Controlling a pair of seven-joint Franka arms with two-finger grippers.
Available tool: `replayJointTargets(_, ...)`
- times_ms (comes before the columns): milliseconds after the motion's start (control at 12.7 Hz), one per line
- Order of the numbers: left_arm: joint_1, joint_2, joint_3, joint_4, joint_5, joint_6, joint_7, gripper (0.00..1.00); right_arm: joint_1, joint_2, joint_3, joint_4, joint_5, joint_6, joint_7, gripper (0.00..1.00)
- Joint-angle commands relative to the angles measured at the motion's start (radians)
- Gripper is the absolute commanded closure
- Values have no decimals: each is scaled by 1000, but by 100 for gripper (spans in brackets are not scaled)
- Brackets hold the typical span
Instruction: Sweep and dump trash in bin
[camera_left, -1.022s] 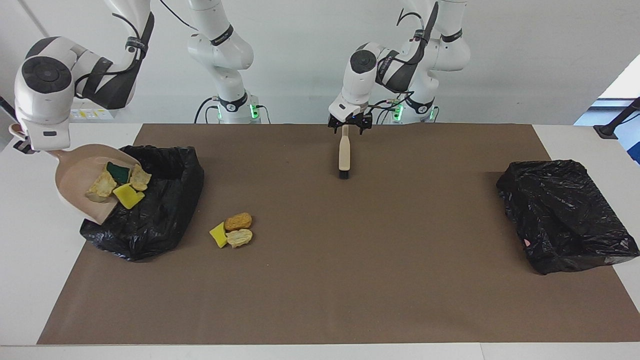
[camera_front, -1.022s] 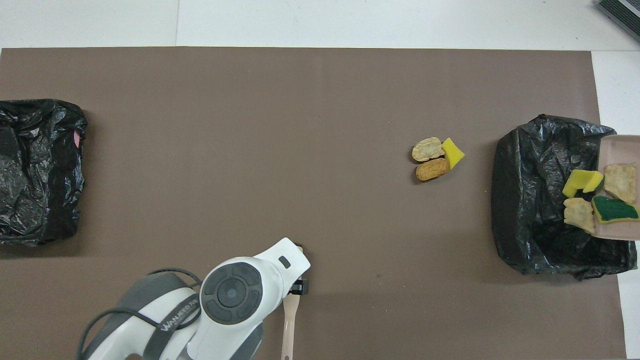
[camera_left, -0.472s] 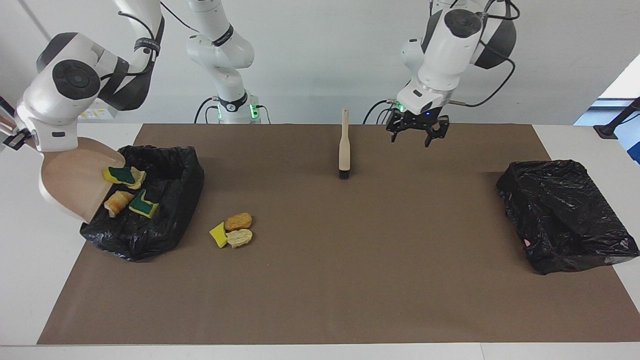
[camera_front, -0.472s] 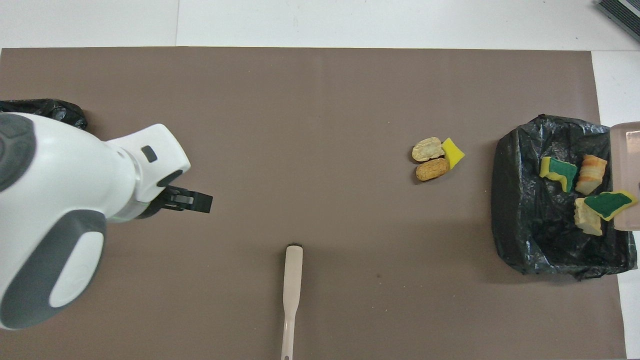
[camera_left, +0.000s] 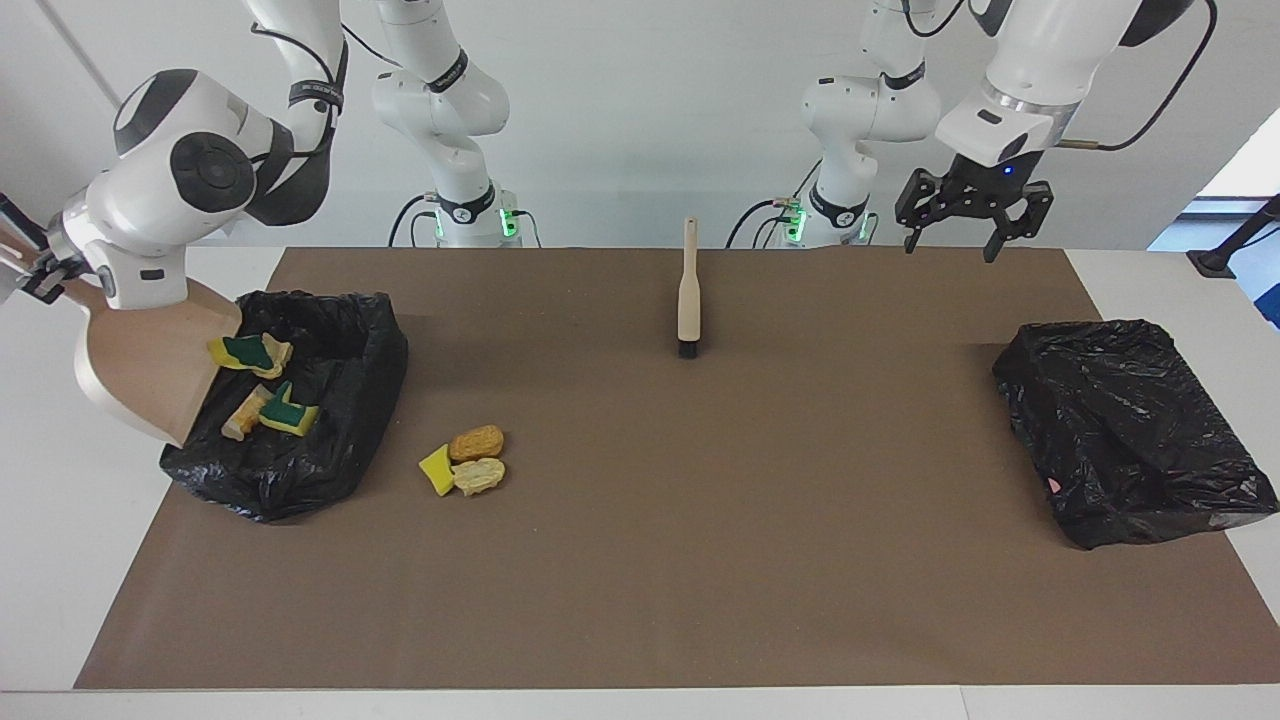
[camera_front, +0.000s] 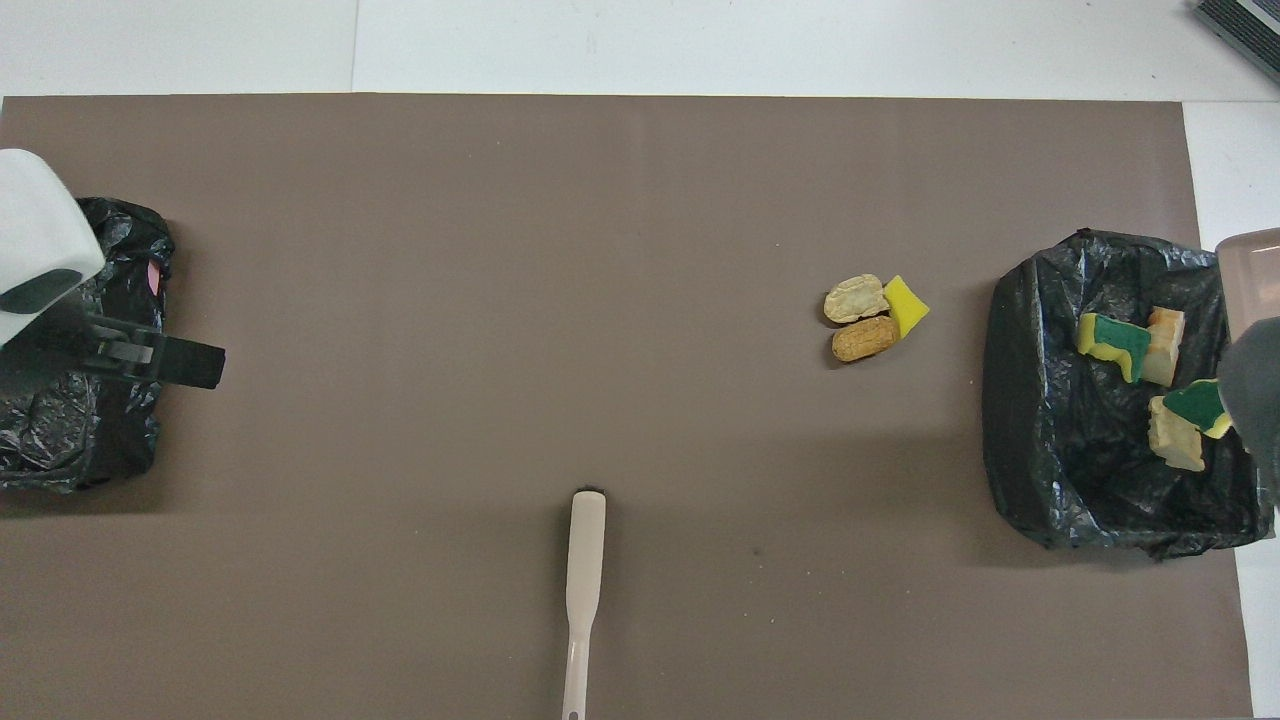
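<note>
Four scraps (camera_left: 262, 385) lie in the black-lined bin (camera_left: 340, 420) at the right arm's end; three more scraps (camera_left: 465, 458) sit on the brown mat (camera_left: 700, 550) just beside it. The facing view alone shows the right gripper (camera_left: 40, 277) pinching the tilted dustpan (camera_left: 140, 370) over the bin's edge. The left gripper (camera_left: 965, 215), jaws spread, hangs over the mat near the second bag (camera_left: 1130, 430). The brush (camera_left: 688, 295) lies mid-table.
</note>
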Motion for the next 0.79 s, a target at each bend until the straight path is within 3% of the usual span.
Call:
replayJointTargets(0,-2,62,32,128,-23,-90,8,0,26,44,4,96,-24,-95,102,100)
replayJointTargets(157,4,104,46,204,-54,-155,8,0,92,43,4,103,-19,-178,208,100)
replayJointTargets(315,7,95,53,200,-54,-155,8,0,168,43,4,125,-10,-279,306,100)
replayJointTargets(708,50,72,43,182,-54,-155,5,0,296,40,2,200,304,-456,736,100)
